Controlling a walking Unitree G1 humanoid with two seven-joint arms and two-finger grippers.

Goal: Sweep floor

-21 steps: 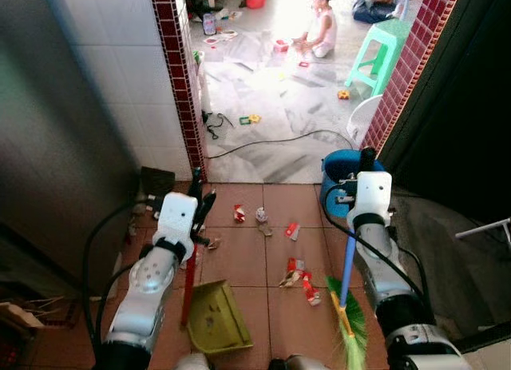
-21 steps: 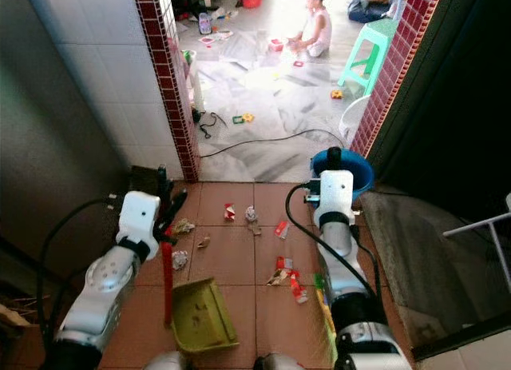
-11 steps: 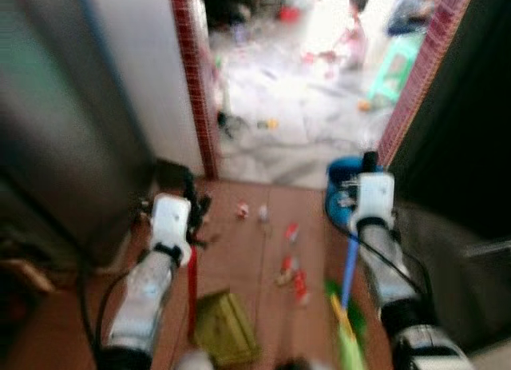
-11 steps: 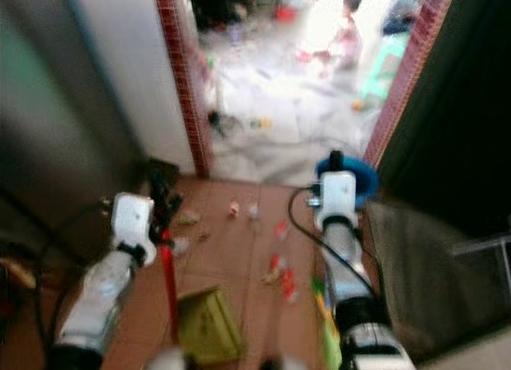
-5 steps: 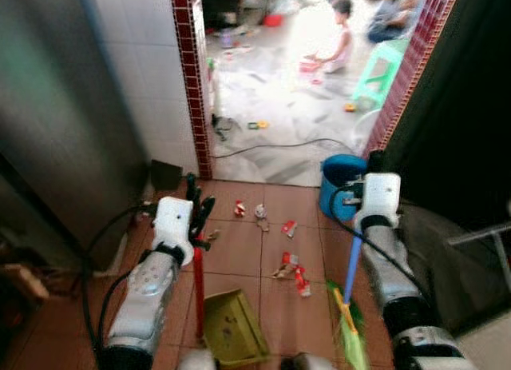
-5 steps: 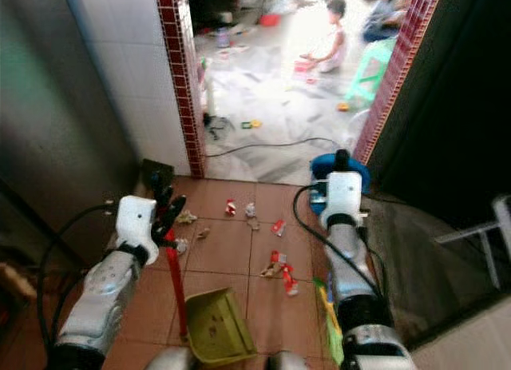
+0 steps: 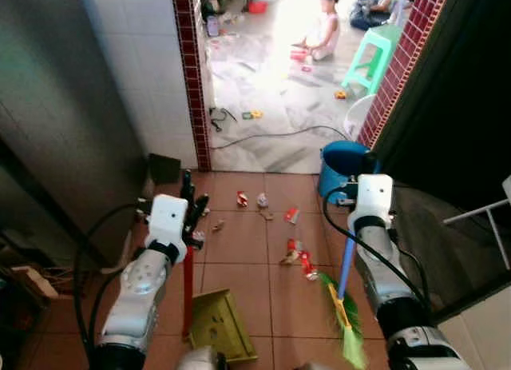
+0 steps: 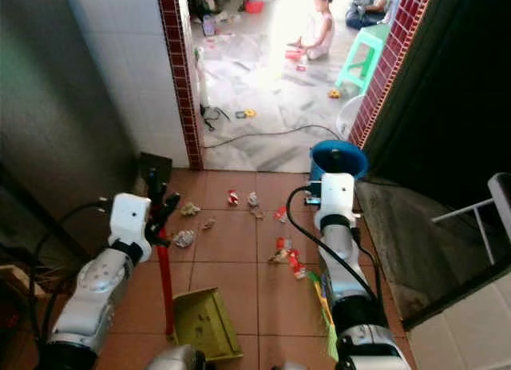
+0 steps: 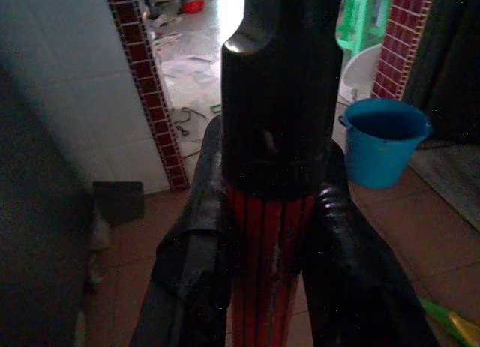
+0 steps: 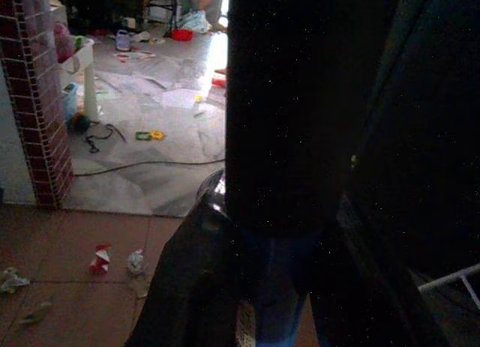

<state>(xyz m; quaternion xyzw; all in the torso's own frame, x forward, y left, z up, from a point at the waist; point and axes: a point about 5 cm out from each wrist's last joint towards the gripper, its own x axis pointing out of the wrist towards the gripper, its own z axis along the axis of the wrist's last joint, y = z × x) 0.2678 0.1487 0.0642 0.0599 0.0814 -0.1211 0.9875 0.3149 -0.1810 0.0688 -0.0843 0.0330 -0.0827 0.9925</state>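
My left gripper [image 7: 190, 212] is shut on the red handle [image 7: 188, 286] of a yellow-green dustpan [image 7: 217, 326], which rests on the brown tiles close to my feet. In the left wrist view the fingers [image 9: 199, 242] clamp the red handle [image 9: 266, 287] just under its black cap. My right gripper [image 7: 367, 164] is shut on the blue broom handle [image 7: 346, 262]. The broom's green bristles [image 7: 348, 326] touch the floor at the lower right. Red and white litter scraps [image 7: 297, 256] lie ahead between the tools, more scraps [image 7: 242, 199] sit farther off, and crumpled paper [image 8: 184, 238] lies beside the dustpan handle.
A blue bucket [image 7: 342, 164] stands just beyond my right gripper at the doorway. A dark box [image 7: 164, 169] sits by the tiled wall [image 7: 144, 74] on the left. Past the doorway, a cable [image 7: 271, 137] crosses the pale floor, with a green stool [image 7: 375, 54] and a seated person [image 7: 323, 22].
The whole picture shifted slightly as the camera moved. Both grippers keep their hold on the dustpan handle and the broom. The litter lies where it was.
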